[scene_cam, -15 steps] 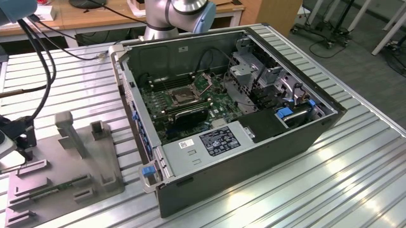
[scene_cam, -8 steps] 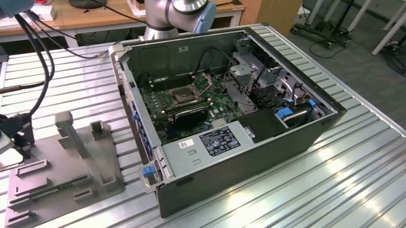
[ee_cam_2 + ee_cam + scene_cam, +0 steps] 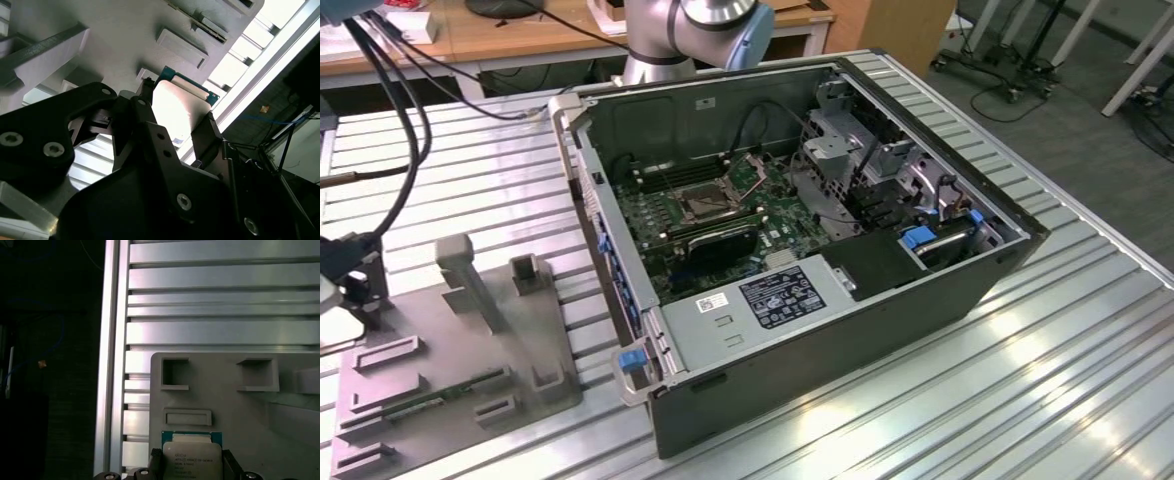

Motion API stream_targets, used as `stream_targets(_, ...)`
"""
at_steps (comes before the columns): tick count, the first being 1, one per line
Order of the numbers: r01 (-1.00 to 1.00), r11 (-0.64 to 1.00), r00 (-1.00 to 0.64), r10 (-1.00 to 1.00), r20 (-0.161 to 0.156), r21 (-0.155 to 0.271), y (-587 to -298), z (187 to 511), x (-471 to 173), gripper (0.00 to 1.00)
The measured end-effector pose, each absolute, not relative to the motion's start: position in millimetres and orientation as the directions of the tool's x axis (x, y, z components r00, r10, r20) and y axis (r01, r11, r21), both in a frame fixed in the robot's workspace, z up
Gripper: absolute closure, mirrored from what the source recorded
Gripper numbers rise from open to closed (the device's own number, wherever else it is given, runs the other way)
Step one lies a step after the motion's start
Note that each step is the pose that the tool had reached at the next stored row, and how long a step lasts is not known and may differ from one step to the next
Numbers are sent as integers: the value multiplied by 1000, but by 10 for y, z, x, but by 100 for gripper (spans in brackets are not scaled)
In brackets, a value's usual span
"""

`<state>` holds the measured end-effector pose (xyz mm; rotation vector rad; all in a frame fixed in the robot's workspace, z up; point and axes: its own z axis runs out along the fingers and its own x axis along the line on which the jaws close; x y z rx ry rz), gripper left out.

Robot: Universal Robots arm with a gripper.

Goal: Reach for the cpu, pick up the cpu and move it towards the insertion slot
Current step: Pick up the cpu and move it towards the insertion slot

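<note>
**While the cpu [image 3: 192, 459] hangs above the grey fixture plate [image 3: 250, 410], the gripper [image 3: 192, 472] straddles it**

Where the plate runs close to the edge of the slatted aluminium table [image 3: 225, 305], the cpu hangs in the gripper above it. Its silver face is outward and a green border shows along one edge. Two square recesses [image 3: 175, 372] lie just beyond it on the same plate.

Second wrist view: the cpu [image 3: 175, 112] again, its face glaring bright. The black body of the gripper [image 3: 176, 102] crowds the foreground.

Jaws: one on each side of the cpu, close against opposite edges. The cpu is clamped.

Exterior view: the grey fixture plate [image 3: 454, 380] lies on the table [image 3: 1014, 400], at the exterior view's left of the open computer case [image 3: 854, 330] and apart from it. The insertion slot [image 3: 703, 203] sits inside the case, a dark square in a silvery frame ringed by green motherboard [image 3: 654, 235]. It is well apart from the plate. What looks like a long narrow green memory stick [image 3: 440, 397] lies in a groove of the plate.
</note>
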<state>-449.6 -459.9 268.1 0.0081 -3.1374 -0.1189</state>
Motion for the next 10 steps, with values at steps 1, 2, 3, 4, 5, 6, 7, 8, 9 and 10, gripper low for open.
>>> stream_targets(1,-5,997,-1000,-5,2,76,-4599,2691,-4496,46)
stream_targets(2,-5,997,-1000,-5,2,76,-4599,2700,-4496,46)
stream_targets(3,-5,997,-1000,-5,2,76,-4599,2710,-4496,46)
stream_targets(4,-5,997,-1000,-5,2,76,-4599,2717,-4496,46)
stream_targets(5,-5,997,-1000,-5,2,76,-4599,2726,-4496,46)
stream_targets(6,-5,997,-1000,-5,2,76,-4599,2733,-4496,46)
stream_targets(7,-5,997,-1000,-5,2,76,-4599,2739,-4496,46)
stream_targets(8,-5,997,-1000,-5,2,76,-4599,2747,-4496,46)
stream_targets(9,-5,997,-1000,-5,2,76,-4599,2753,-4496,46)
stream_targets(10,-5,997,-1000,-5,2,76,-4599,2758,-4496,46)
